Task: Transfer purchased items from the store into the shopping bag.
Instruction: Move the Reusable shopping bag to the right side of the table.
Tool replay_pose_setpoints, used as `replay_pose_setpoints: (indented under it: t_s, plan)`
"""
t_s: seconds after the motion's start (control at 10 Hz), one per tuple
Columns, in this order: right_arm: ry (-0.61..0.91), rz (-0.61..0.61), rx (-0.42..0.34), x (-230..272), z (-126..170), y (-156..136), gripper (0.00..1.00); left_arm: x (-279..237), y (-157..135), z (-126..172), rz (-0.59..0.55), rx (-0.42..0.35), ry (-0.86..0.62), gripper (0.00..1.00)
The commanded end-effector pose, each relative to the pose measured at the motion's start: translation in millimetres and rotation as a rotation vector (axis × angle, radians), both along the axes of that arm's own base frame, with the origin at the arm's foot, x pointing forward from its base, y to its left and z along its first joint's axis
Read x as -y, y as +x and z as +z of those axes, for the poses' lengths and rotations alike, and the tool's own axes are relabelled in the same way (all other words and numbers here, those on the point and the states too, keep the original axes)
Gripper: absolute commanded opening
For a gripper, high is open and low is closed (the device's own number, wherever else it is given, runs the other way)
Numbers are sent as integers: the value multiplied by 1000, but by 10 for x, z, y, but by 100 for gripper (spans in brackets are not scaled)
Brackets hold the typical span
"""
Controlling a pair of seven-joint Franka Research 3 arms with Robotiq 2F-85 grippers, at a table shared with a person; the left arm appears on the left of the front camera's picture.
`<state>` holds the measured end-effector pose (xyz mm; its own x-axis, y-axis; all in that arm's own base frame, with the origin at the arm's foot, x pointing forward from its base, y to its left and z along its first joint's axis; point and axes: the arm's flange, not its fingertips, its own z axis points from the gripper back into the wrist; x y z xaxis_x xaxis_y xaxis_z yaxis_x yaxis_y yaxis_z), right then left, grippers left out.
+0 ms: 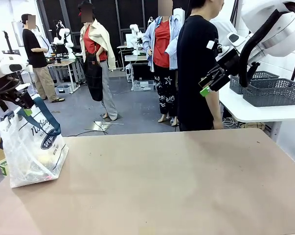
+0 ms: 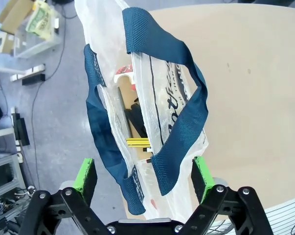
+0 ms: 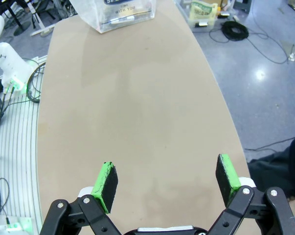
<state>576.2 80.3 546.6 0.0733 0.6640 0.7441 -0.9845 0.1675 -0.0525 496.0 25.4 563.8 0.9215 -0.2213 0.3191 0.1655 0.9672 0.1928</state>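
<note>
The shopping bag, whitish plastic with navy handles, stands at the table's left edge. My left gripper hovers just above its handles, open and empty. In the left wrist view I look down between open fingers into the bag's mouth. Purchased items lie inside: a brown packet, a yellow piece and a dark thing. My right gripper hangs high at the right, open and empty, over bare table. Two dark grey lattice baskets stand on a side table; which is the store I cannot tell.
A person in black stands at the table's far side side-on. The brown tabletop is bare from the bag rightward. A white side table lies beyond the right corner. Boxes sit on the floor left of the bag.
</note>
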Motion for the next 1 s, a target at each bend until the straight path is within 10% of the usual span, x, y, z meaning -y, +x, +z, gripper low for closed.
replay_pose_setpoints:
  t_s: [0.0,0.7,0.9]
  plan:
    - [-4,-6,-1,-8,-36,-46,100,22,-26,-9,0,13,8,100]
    - [-4,-6,-1,-8,-36,-46,100,4,1,-3,-1,-1,1,100]
    - [-4,-6,-1,-8,-36,-46,100,189,54,136,-339,19,-37,100]
